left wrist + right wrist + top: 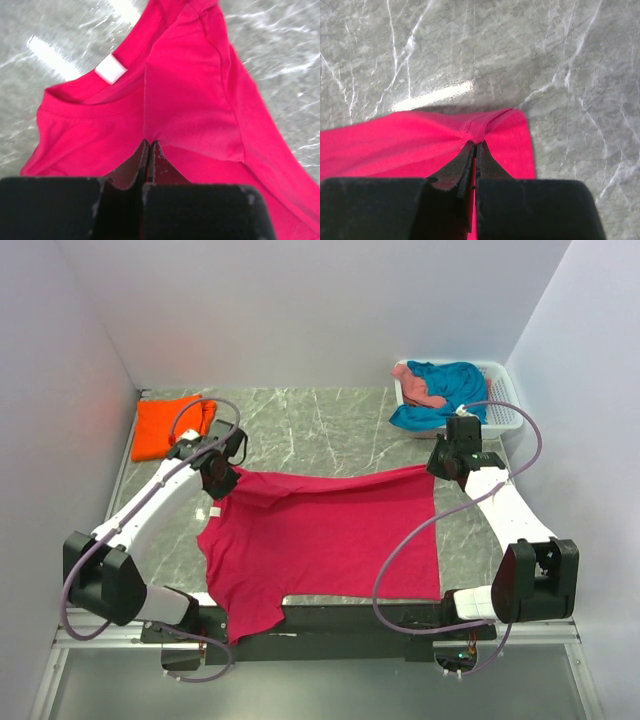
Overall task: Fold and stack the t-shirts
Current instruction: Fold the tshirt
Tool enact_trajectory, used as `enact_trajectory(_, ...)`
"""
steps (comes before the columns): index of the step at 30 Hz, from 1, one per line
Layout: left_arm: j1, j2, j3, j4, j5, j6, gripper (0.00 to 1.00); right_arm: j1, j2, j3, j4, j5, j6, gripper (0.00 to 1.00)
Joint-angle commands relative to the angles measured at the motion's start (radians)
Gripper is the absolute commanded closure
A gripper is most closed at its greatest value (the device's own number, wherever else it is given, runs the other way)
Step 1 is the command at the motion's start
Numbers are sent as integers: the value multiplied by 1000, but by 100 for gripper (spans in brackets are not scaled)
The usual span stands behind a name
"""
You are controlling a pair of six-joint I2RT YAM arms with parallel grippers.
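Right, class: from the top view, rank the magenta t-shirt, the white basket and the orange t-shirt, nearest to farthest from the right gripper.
1. the magenta t-shirt: its corner is pinched in the right gripper.
2. the white basket: just beyond the gripper, at the far right.
3. the orange t-shirt: across the table, at the far left.

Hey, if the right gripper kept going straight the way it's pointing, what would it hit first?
The right gripper is shut on the pink shirt at its hem, so cloth comes first. Just past that fold the wrist view shows only the table, probably close below, though depth is hard to judge.
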Motion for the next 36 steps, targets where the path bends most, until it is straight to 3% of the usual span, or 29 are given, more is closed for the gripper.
enact_trajectory(1, -13, -60, -60, -26, 3, -47, 99, -7, -41, -2, -5, 20, -12, 100)
enact_trajectory(7, -23, -88, -149, 5, 39, -55, 99, -7, -73, -42, -29, 41, 12, 100)
enact_trajectory(13, -24, -103, -252, 50, 91, -38, 98, -7, -178, -212, -54, 79, 113, 98)
enact_trajectory(16, -24, -108, -265, 28, 102, -27, 84, -5, -221, -307, -72, 70, 144, 87)
enact_trajectory(17, -24, -119, -266, 18, 103, -23, 73, -5, -230, -313, -77, 76, 147, 81)
enact_trajectory(18, -24, -125, -263, 4, 106, -17, 67, -7, -247, -315, -94, 84, 149, 66)
enact_trajectory(19, -27, -134, -259, -13, 115, 2, 60, -7, -253, -312, -102, 93, 152, 60)
enact_trajectory(20, -29, -155, -258, -24, 117, 5, 44, -7, -261, -295, -109, 95, 153, 54)
enact_trajectory(22, -29, -189, -258, -18, 112, 32, 25, -7, -285, -269, -118, 90, 152, 33)
enact_trajectory(23, -27, -192, -255, -16, 103, 37, 5, -5, -293, -261, -115, 80, 150, 24)
enact_trajectory(24, -27, -194, -233, -12, 96, 40, 1, -5, -299, -252, -108, 39, 146, 13)
enact_trajectory(31, -9, -31, -96, 206, 102, 163, 1, -1, -221, -204, 44, -180, 109, 11)
enact_trajectory(36, 40, 188, 13, 338, 150, 232, 1, 7, -63, -164, 113, -177, 115, 10)
